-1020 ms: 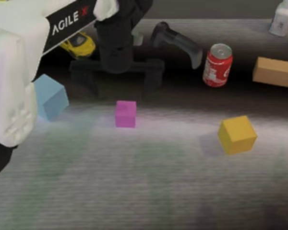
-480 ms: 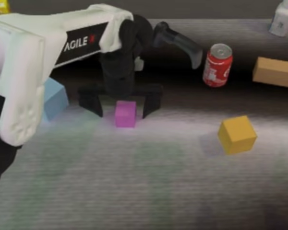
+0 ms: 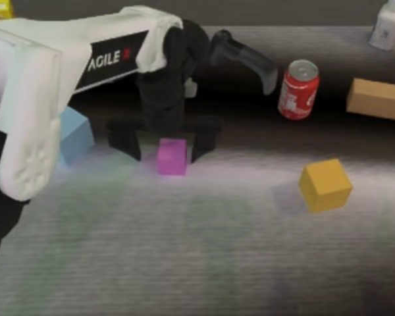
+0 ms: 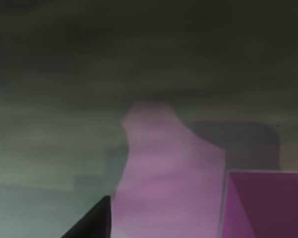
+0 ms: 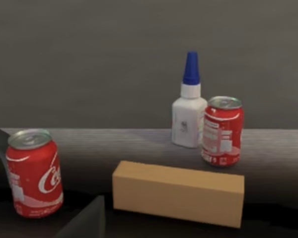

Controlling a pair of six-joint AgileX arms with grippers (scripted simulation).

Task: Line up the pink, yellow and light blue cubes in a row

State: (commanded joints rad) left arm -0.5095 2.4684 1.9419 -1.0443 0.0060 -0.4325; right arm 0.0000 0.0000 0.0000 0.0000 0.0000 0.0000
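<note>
The pink cube (image 3: 172, 156) sits on the table left of centre. My left gripper (image 3: 166, 141) is lowered over it and open, with one black finger (image 3: 127, 139) on each side and small gaps to the cube. In the left wrist view the pink cube (image 4: 268, 208) fills one corner, apart from a fingertip (image 4: 95, 223). The light blue cube (image 3: 78, 135) lies to the left, partly hidden by my left arm. The yellow cube (image 3: 325, 184) rests alone at the right. My right gripper (image 5: 144, 233) is outside the top view, parked and open, with only one fingertip (image 5: 89, 218) showing.
At the back stand a red can (image 3: 298, 89), a black handheld device (image 3: 247, 59), a long tan box (image 3: 378, 99) and a white bottle (image 3: 388, 25). The right wrist view shows the tan box (image 5: 179, 191), two red cans (image 5: 35, 173) and the bottle (image 5: 188, 106).
My left arm swung in and came down so its fingers straddle the pink cube. In the last half second the fingers drew slightly closer together. No cube has moved.
</note>
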